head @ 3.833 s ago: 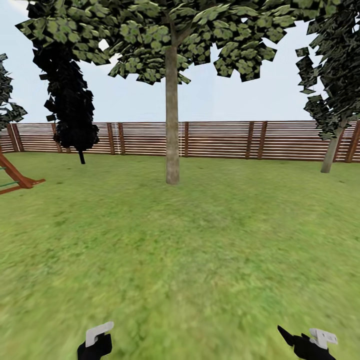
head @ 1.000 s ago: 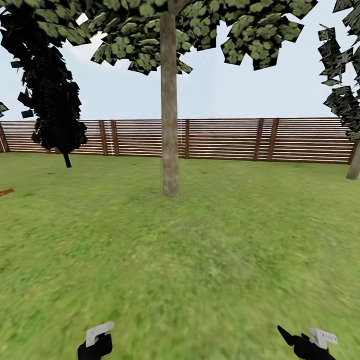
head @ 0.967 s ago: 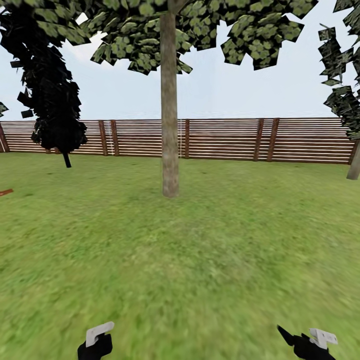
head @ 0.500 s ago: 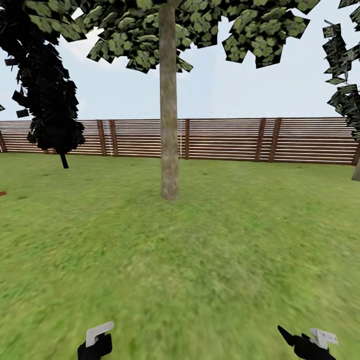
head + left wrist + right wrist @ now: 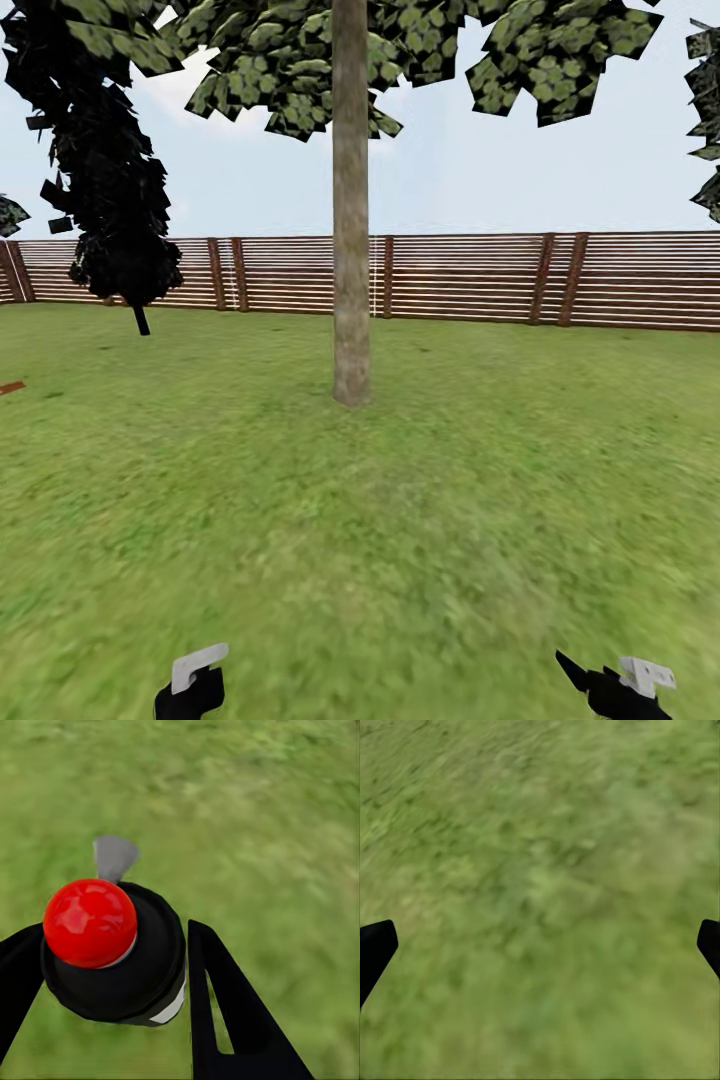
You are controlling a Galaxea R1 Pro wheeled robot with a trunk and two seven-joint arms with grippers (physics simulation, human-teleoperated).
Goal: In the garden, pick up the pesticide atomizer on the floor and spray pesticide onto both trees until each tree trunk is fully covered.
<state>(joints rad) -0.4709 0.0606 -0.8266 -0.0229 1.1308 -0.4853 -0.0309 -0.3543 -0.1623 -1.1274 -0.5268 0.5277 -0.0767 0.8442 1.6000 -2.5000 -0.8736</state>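
One trunk (image 5: 350, 220) stands mid-lawn (image 5: 400, 520) in the head view, fence (image 5: 470, 280) behind, both grippers low at the bottom edge. Left wrist: left gripper (image 5: 112, 967) is clamped on the atomizer (image 5: 112, 952) with its red cap. Right wrist: right gripper (image 5: 540, 945) spread wide, holding nothing, just grass below.

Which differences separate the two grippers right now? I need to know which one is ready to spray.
The left gripper is shut on the atomizer, a black body with a red cap; the right gripper holds nothing. The left gripper's fingers sit close against the atomizer, while the right gripper's fingers stand wide apart over bare lawn. Both are black and sit low in the head view, well short of the tree trunk.
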